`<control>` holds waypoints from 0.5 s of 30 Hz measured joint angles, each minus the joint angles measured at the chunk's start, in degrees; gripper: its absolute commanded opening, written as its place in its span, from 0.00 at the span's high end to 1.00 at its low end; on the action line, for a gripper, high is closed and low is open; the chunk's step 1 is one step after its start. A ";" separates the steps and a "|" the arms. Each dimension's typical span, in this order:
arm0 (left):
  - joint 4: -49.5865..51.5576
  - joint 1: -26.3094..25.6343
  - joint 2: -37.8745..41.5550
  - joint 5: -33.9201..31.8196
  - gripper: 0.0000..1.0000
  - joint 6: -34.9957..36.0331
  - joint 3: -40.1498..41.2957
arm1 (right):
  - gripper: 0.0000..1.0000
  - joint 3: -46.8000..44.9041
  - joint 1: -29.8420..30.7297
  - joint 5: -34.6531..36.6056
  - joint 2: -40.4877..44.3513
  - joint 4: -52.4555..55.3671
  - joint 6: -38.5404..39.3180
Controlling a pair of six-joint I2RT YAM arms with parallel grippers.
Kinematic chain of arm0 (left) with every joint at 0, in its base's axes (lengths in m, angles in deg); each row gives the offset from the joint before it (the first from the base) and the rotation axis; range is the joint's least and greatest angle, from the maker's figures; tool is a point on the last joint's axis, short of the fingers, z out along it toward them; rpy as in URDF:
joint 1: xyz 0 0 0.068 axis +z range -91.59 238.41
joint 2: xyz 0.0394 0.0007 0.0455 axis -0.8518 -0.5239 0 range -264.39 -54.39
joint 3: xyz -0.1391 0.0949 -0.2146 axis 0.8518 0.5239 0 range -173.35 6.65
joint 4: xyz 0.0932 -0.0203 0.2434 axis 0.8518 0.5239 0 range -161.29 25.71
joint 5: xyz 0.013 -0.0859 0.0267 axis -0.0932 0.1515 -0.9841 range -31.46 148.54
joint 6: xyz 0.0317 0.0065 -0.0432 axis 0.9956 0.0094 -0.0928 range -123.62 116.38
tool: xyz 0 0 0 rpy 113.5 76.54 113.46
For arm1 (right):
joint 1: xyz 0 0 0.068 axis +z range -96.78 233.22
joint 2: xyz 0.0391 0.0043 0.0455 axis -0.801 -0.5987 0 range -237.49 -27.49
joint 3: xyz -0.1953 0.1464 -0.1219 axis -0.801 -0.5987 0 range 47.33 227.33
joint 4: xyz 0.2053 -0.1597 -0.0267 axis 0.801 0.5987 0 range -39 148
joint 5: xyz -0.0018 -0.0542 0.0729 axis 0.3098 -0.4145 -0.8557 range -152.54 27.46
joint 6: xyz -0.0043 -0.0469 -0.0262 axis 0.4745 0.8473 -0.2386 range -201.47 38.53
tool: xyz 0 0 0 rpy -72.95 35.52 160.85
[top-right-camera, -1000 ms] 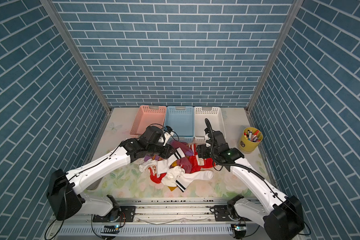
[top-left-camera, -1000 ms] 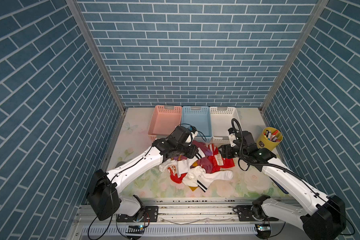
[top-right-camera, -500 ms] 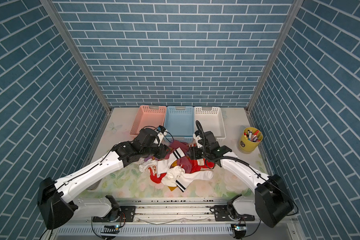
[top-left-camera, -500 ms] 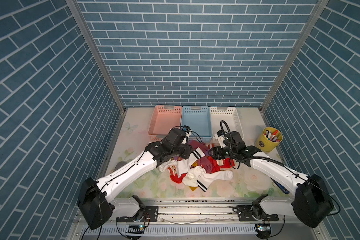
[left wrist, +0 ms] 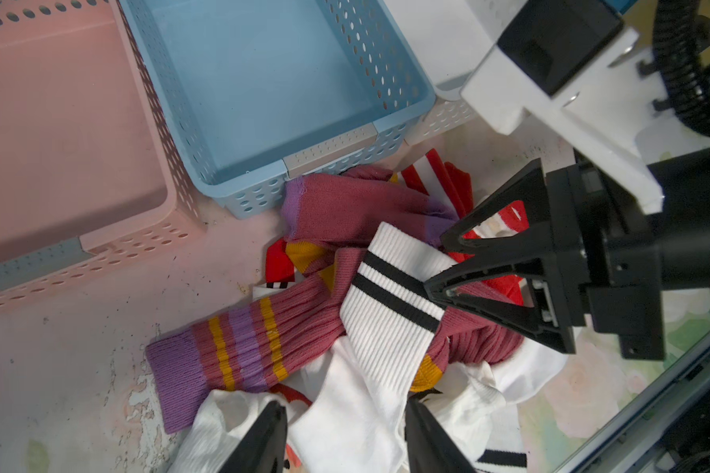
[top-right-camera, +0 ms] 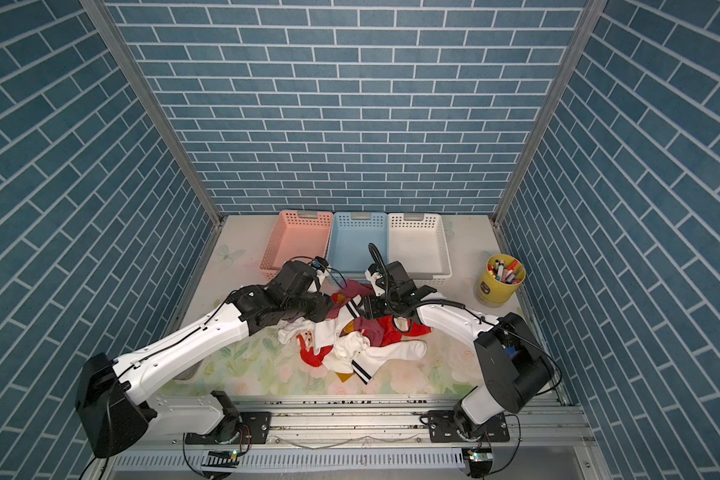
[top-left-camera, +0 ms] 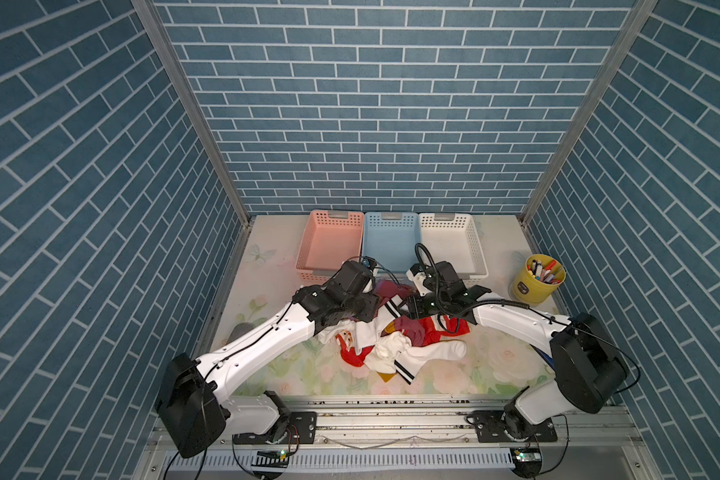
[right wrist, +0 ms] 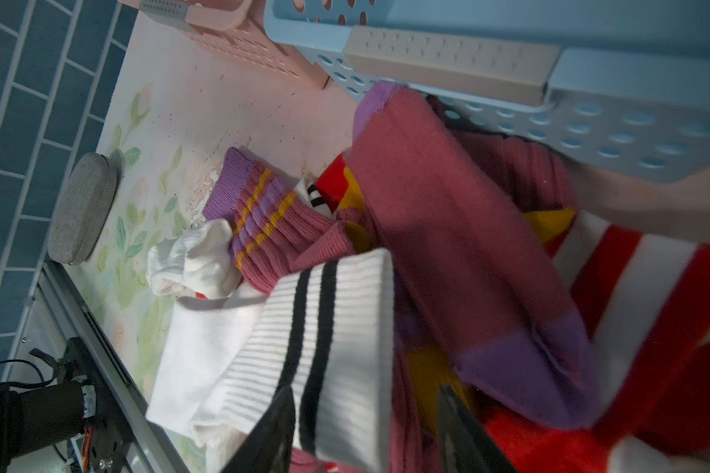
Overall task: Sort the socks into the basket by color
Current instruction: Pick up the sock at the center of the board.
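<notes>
Right gripper [left wrist: 435,262] now sits further in on the sock pile [top-left-camera: 391,340], jaws apart astride the black-striped cuff of a white sock [left wrist: 390,295], left gripper [left wrist: 345,405] spread over the pile, blue basket [left wrist: 259,196] just beside.

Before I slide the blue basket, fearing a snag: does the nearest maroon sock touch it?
Touching: left wrist view shows the maroon sock butting the blue basket wall.

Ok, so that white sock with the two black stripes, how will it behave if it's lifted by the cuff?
Probably floppy: the white sock drapes in folds over a maroon sock, so its foot should dangle. Likely light, being ribbed knit. It may drag neighbours along, since it lies tangled in the pile.
</notes>
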 measured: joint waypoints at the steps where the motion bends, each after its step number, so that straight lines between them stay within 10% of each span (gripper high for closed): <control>1: 0.07 0.00 0.04 -0.20 0.47 -0.02 0.11 | 0.54 0.39 0.22 -0.22 -0.39 -0.07 -0.09; 9: 0.26 0.00 0.44 -0.87 0.47 -0.26 1.14 | 0.96 1.66 1.03 -1.05 -1.73 -0.50 -0.66; 15: 0.28 0.00 0.70 -1.07 0.47 -0.26 1.18 | 1.00 1.92 1.18 -1.05 -1.70 -0.09 -0.68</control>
